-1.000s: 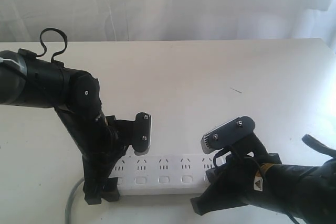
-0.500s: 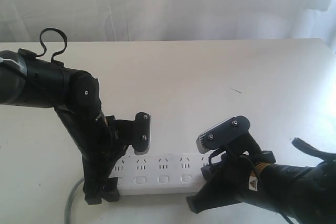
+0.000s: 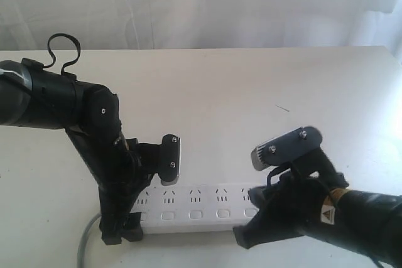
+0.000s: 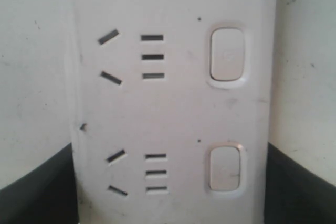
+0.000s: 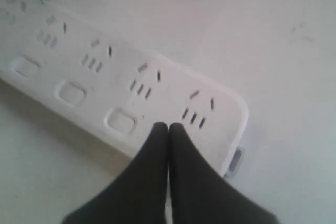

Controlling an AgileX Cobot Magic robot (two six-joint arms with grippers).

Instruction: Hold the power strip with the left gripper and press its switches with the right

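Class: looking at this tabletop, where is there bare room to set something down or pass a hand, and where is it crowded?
Free: the broad table stretch behind the power strip, up to the far edge. Crowded: the near edge, where the left gripper straddles one end of the strip and the shut right gripper sits at its other end.

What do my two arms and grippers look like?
Both arms are black. The left arm is thick, with a looped black cable; the left gripper has a silvery screwed fingertip plate. The right arm bears a white warning sticker; the right gripper has wedge-shaped black fingers.
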